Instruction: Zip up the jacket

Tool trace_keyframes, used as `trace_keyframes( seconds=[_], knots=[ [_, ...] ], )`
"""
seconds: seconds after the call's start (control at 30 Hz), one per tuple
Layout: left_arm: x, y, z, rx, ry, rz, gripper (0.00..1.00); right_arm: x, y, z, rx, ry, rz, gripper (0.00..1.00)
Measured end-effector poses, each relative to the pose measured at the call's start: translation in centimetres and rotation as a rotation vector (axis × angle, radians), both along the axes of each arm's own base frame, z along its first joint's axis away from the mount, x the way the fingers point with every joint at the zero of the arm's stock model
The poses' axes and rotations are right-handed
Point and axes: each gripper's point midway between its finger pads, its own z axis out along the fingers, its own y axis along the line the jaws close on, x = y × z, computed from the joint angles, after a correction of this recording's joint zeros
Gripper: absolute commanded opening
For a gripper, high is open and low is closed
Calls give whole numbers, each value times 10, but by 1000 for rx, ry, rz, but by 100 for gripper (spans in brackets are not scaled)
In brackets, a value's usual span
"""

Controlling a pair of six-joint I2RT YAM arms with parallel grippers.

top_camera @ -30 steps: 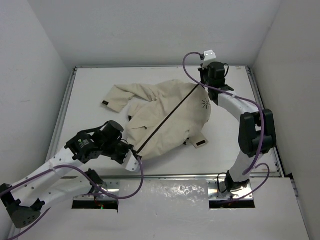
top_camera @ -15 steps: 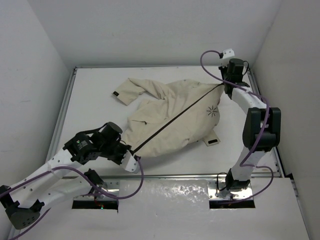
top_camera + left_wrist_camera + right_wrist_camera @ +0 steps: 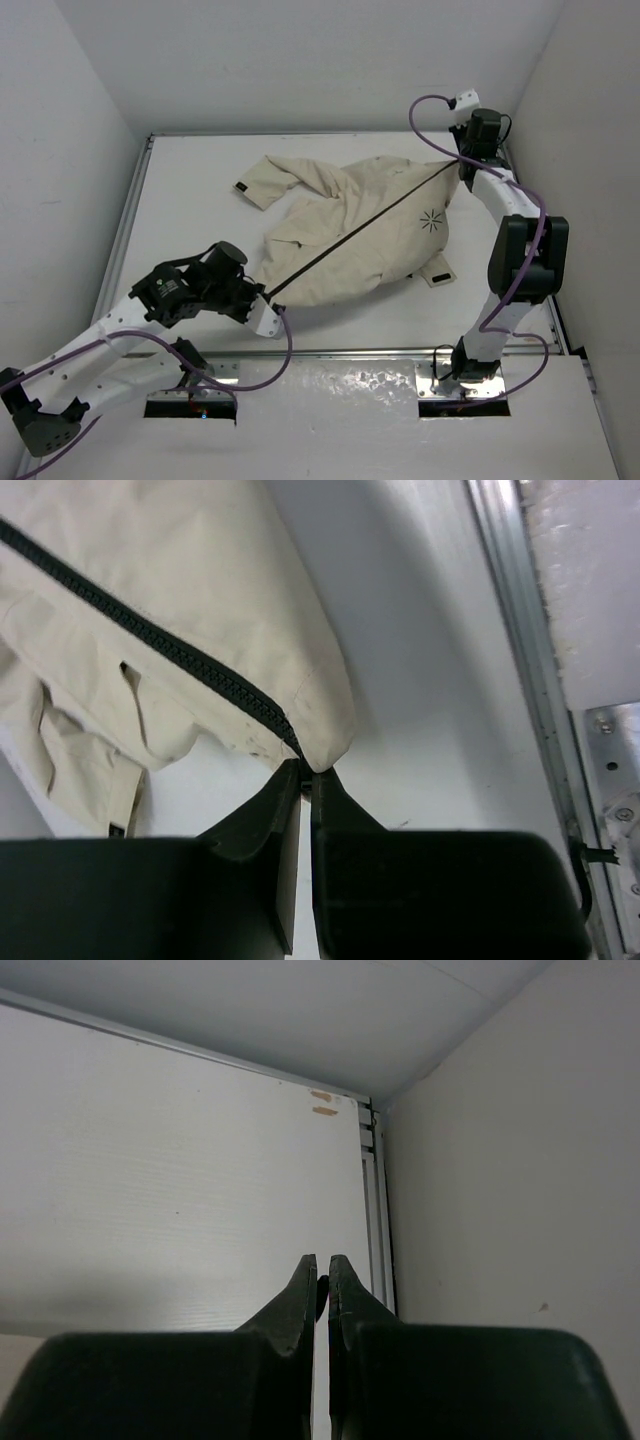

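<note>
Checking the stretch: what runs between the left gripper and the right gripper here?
The jacket, its dark zipper line stretched straight from the left gripper to the right gripper; the top external view shows it.

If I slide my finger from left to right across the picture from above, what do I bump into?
Left pincer pinching a corner of the jacket → starburst emblem → right pincer.

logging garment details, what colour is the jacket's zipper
The zipper is black against the cream-beige jacket; the left wrist view shows it best.
</note>
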Motion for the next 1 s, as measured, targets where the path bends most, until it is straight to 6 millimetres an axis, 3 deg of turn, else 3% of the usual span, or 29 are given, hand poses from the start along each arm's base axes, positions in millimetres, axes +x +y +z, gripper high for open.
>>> trace_keyframes(
  seconds=[0.03, 0.07, 0.1, 0.13, 0.17, 0.2, 0.23, 0.47, 0.63, 0.7, 0.8, 0.9, 1.0],
  knots=[
    [5, 0, 2, -6, -16, 21, 2, -1, -2, -1, 1, 3, -2, 2],
    [12, 0, 5, -13, -47, 59, 29, -1, -3, 0, 3, 2, -3, 17],
    [16, 0, 5, -17, -61, 76, 44, -1, -5, 0, 6, 1, -2, 17],
    [22, 1, 6, -26, -81, 122, 55, -1, -8, 2, 1, -5, -6, 41],
    [27, 4, 5, -27, -100, 155, 97, -2, -11, 7, 0, -24, -14, 52],
    [31, 6, 5, -25, -113, 186, 100, -3, -14, 13, -5, -41, -21, 62],
    [33, 6, 6, -33, -113, 218, 100, -6, -16, 18, -13, -55, -29, 99],
    [53, -7, 18, -124, -95, 399, 100, -36, -20, 60, 8, -145, -69, 99],
    [93, -17, 27, -238, -78, 712, 100, -64, -11, 62, 136, -155, -102, 99],
    [117, -14, 25, -291, -21, 897, 100, -80, -7, 50, 204, -145, -128, 99],
    [166, 12, 15, -380, 64, 1247, 100, -114, -9, 10, 313, -76, -213, 99],
    [198, 53, -8, -448, 134, 1563, 100, -158, -31, -48, 404, 19, -376, 99],
    [206, 80, -19, -518, 159, 1749, 100, -215, -59, -113, 479, 127, -586, 99]
  ],
)
